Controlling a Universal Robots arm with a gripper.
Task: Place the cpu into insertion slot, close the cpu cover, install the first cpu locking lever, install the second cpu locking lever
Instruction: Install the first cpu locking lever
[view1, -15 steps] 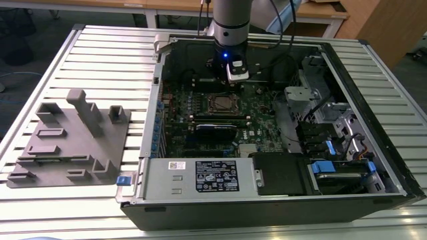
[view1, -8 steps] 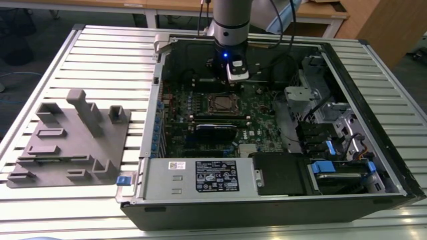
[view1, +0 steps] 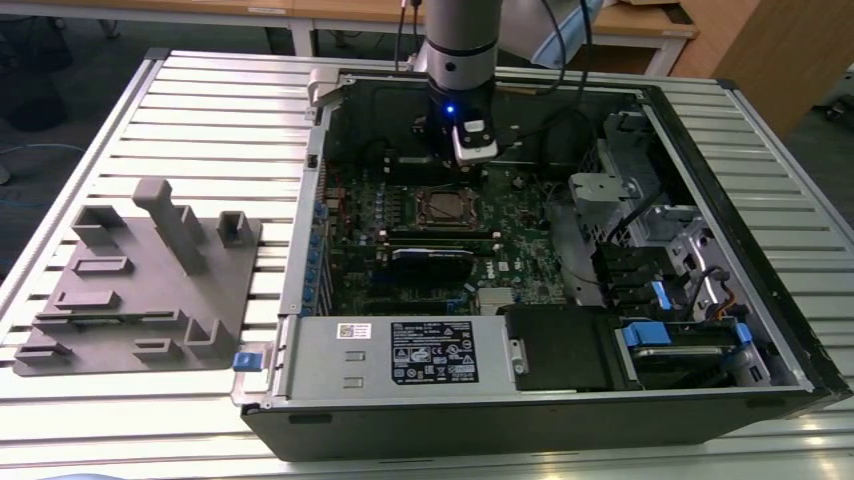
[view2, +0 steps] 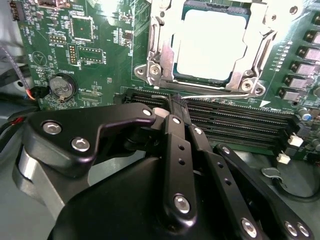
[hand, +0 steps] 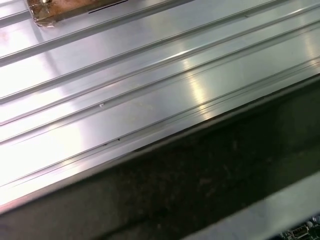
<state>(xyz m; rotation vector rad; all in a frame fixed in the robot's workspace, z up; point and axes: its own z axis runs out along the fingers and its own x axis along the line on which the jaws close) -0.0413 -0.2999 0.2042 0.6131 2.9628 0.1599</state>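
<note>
The cpu (view2: 212, 45) lies in the insertion slot (view1: 441, 207) on the green board, its silvery top bright in the second wrist view. The cpu cover (view2: 159, 50), a silver frame, lies flat over the chip's edges. A thin silver locking lever (view2: 220, 94) runs along the side of the slot between it and the long black memory slots. My gripper (view2: 179, 102) is shut, its black fingers (view2: 173, 135) pressed together with their tips at the lever's free end. In the exterior view the gripper (view1: 469, 155) hangs inside the case, just behind the slot.
The open black computer case (view1: 747, 400) lies on a slatted aluminium table (hand: 125, 85). Long memory slots (view2: 235, 122) and a coin battery (view2: 63, 86) sit near the gripper. A grey fixture block (view1: 147, 280) stands at the exterior view's left, drive bays with blue tabs (view1: 667, 330) at its right.
</note>
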